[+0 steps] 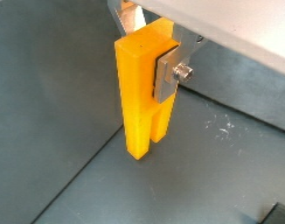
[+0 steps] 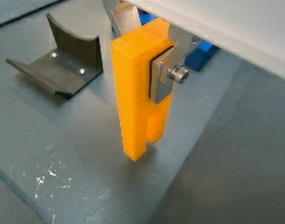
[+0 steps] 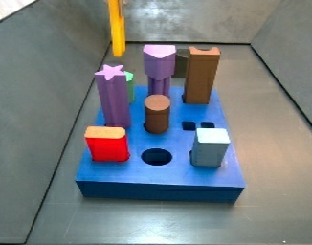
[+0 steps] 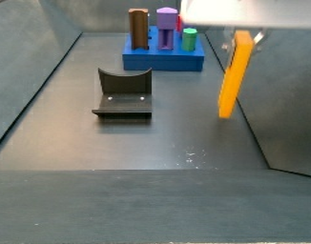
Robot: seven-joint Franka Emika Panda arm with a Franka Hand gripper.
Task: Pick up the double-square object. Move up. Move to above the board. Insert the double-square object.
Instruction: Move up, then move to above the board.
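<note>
The double-square object [image 1: 139, 96] is a long orange-yellow bar, held upright. My gripper [image 1: 148, 68] is shut on its upper part, and a silver finger [image 1: 169, 73] with its dark pad presses one side. It shows in both wrist views [image 2: 135, 92] and in both side views [image 3: 117, 27] [image 4: 232, 74]. Its lower end hangs near the grey floor; I cannot tell whether it touches. The blue board [image 3: 133, 163] lies apart from it and has two small square holes [image 3: 197, 125] and a round hole [image 3: 156, 156].
Several pieces stand in the board: a purple star post [image 3: 113, 94], a brown block [image 3: 201, 74], a brown cylinder [image 3: 158, 113], a red block [image 3: 106, 144] and a grey cube [image 3: 211, 147]. The fixture [image 4: 124, 95] stands off to one side of the gripper. Grey walls enclose the floor.
</note>
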